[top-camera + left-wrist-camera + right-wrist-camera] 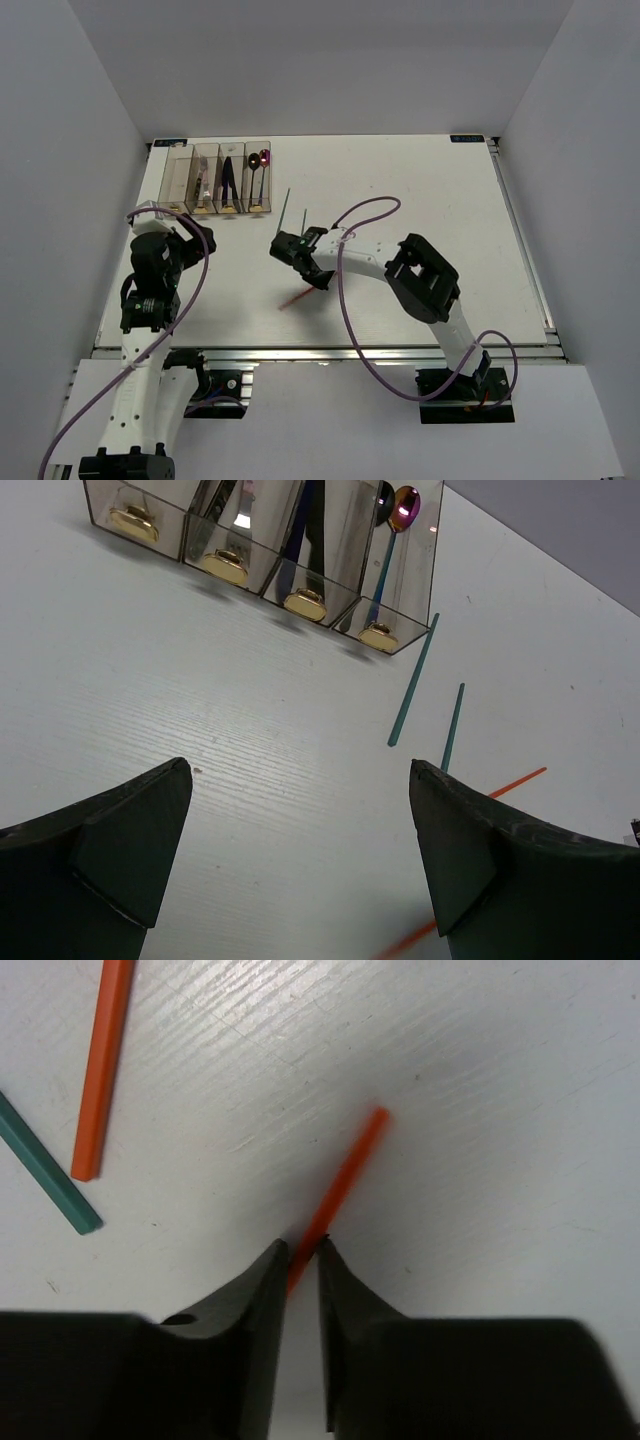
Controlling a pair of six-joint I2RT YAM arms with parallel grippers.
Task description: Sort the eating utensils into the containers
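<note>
An orange chopstick (350,1165) lies on the white table, and its near part runs between the fingertips of my right gripper (300,1245), which is shut on it. In the top view this gripper (318,280) is at the table's middle, with the chopstick's tip (293,300) sticking out toward the front. A second orange chopstick (103,1060) and a green one (40,1165) lie just to the left. The containers (215,180) stand at the far left with spoons (400,510) and other utensils in them. My left gripper (300,770) is open and holds nothing, short of the containers.
Two green chopsticks (412,685) (452,725) lie side by side to the right of the containers (410,590). Grey walls enclose the table on three sides. A purple cable loops above the right arm (425,275).
</note>
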